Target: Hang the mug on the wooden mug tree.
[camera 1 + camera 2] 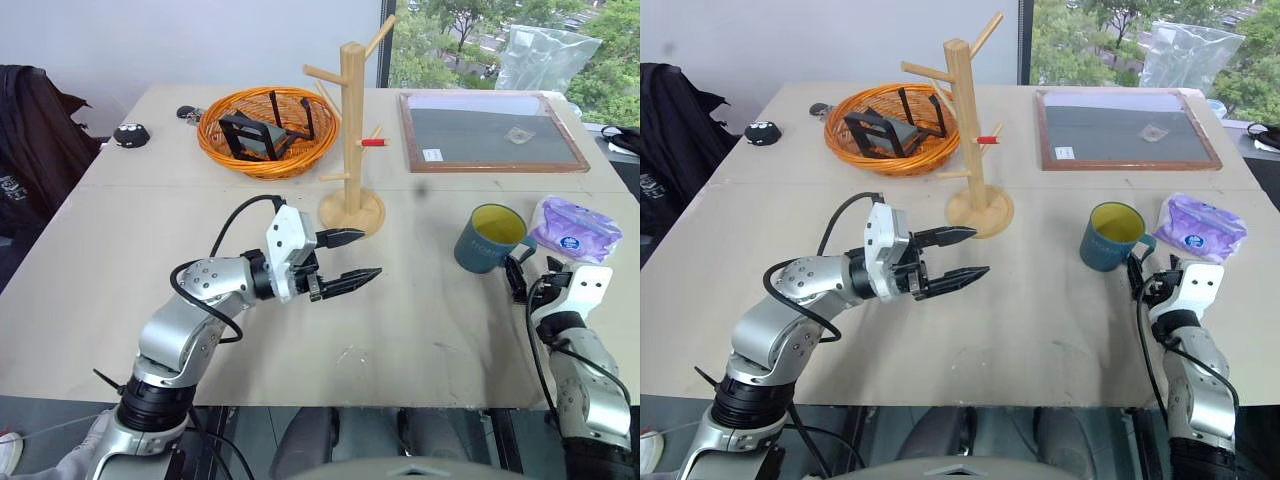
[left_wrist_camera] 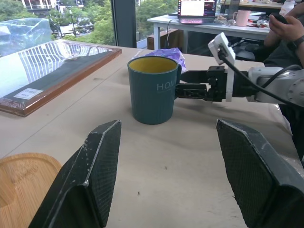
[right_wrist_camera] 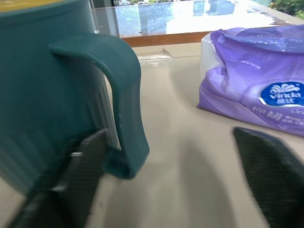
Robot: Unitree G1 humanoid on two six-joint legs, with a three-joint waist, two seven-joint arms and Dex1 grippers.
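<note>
1. Head views: the mug (image 1: 489, 239) stands upright on the table (image 1: 420, 320), on the robot's right side. It is teal-blue outside and yellow inside, with its handle turned toward the right gripper (image 1: 517, 275). A purple tissue pack (image 1: 575, 228) lies just beside it. The wooden mug tree (image 1: 352, 140) stands mid-table, well apart from the mug: a pale post on a round base, with angled pegs, one red-tipped. An orange wicker basket (image 1: 266, 130) sits just left of it, a framed board (image 1: 488, 131) to its right.
2. Head views: the left gripper (image 1: 350, 258) hangs above the table before the tree base, its fingers spread and holding nothing.
3. Left wrist view: the mug (image 2: 153, 90) shows ribbed sides and pale lettering "HOM". The right gripper (image 2: 183, 85) reaches level to its handle side.
4. Right wrist view: the loop handle (image 3: 116, 99) sits between the parted fingers (image 3: 78, 175), close beside one of them. The jaws are not clamped; I cannot tell whether they touch.
</note>
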